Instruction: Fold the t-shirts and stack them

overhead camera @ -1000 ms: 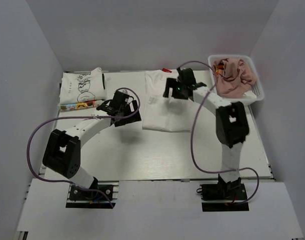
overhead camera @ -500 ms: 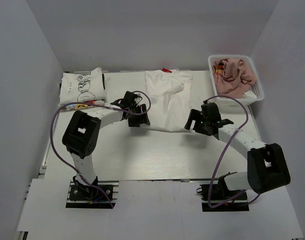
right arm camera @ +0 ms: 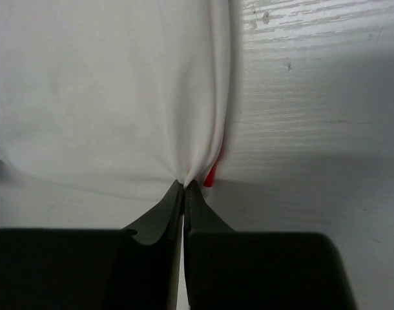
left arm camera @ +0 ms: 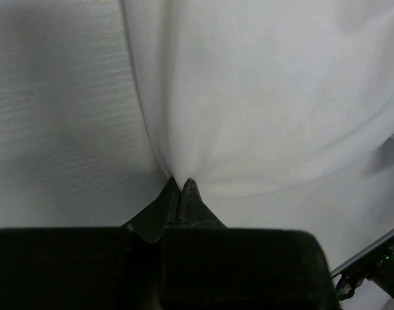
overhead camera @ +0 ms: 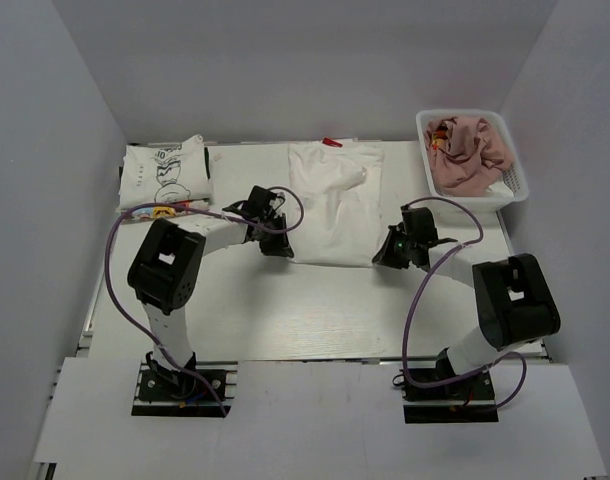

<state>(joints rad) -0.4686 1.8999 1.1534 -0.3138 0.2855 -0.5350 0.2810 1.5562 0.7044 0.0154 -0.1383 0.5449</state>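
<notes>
A white t-shirt lies flat in the middle of the table, print side down, a bit of red showing at its far edge and near the right hem corner. My left gripper is shut on its near left corner. My right gripper is shut on its near right corner. A folded white t-shirt with a black cartoon drawing lies at the far left. A dusty-pink t-shirt is bunched in the basket.
The white lattice basket stands at the far right corner. Grey walls enclose the table on three sides. Purple cables loop off both arms above the near half of the table.
Both arms came down to the shirt's near hem. Both grippers went from open to shut on its two near corners. The shirt's near edge now lies flatter.
</notes>
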